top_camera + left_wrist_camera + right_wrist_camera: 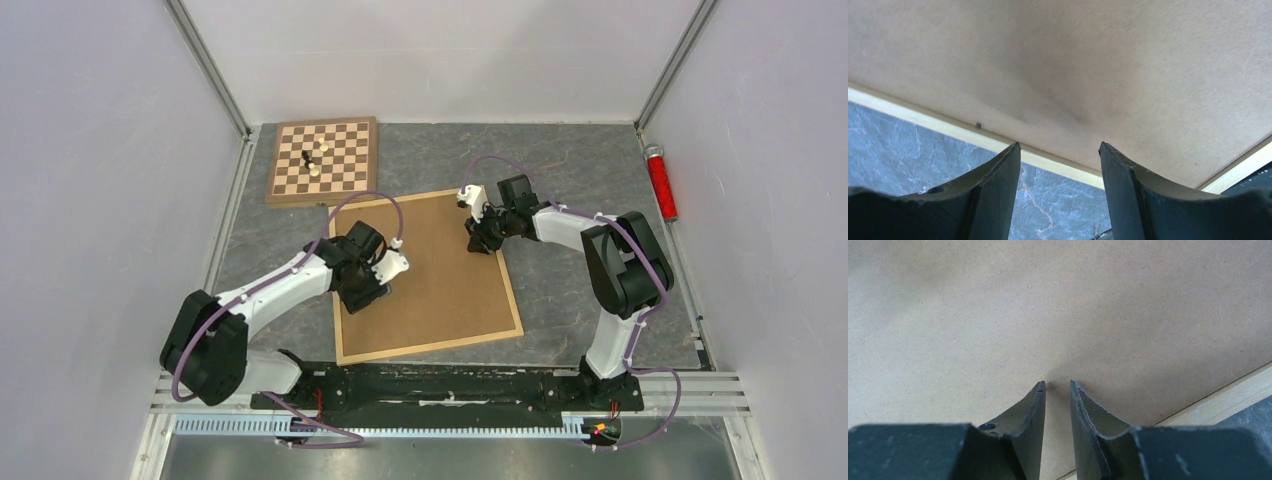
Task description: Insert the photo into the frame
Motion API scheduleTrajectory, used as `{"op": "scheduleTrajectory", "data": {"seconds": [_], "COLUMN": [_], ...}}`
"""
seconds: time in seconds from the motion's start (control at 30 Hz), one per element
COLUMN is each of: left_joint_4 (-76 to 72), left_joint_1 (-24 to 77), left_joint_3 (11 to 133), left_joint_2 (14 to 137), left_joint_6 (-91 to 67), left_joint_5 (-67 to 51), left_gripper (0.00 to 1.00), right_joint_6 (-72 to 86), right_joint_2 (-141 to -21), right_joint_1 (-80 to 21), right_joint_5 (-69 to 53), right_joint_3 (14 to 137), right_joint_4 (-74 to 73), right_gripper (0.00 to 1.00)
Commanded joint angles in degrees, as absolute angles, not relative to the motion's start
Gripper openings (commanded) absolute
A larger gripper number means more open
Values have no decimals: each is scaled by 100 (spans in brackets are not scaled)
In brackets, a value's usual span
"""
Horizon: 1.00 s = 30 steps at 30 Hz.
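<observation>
Top external: brown backing board (440, 270) is seated in light-wood rectangular frame (430, 346), photo unseen. Left hand (1059, 150) is held wide, right hand (1058, 385) narrow, nothing gripped. Closing-up is judged underway; board edges need pressing next.

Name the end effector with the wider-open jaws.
The left end effector: its jaws stand wide apart, while the right end effector has jaws nearly touching.

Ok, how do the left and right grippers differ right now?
Jaws: the left gripper has its jaws wide apart; the right gripper has them nearly closed, with only a narrow gap.
Place: the left gripper sits at the wooden edge of the frame, with the table showing beside it; the right gripper is over the brown backing board, inside the edge.
Shared: both are close above the backing board and hold nothing.
</observation>
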<state>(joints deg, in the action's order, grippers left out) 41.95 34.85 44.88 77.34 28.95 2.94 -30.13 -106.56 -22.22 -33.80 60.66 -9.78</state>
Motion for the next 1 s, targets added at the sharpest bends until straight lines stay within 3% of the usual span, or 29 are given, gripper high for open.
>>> {"op": "scheduleTrajectory", "data": {"seconds": [0.0,0.33,0.97], "left_joint_4": [4463,5196,5168], "left_joint_1": [3111,2795,2804], "left_joint_3": [4492,4303,4013], "left_joint_2": [7344,6676,7156], "left_joint_6": [3051,3436,3500], "left_joint_5": [26,-485,-554], "left_gripper": [66,66,66], "right_joint_6": [-2943,-2950,-3068], "right_joint_2": [-10960,-10915,-10977], "right_joint_1": [-2223,-2223,-2215], "right_joint_5": [-3111,-3188,-3296], "right_joint_3": [5718,5685,5660], "right_joint_4": [-2197,-2174,-2168], "right_gripper": [27,27,27]}}
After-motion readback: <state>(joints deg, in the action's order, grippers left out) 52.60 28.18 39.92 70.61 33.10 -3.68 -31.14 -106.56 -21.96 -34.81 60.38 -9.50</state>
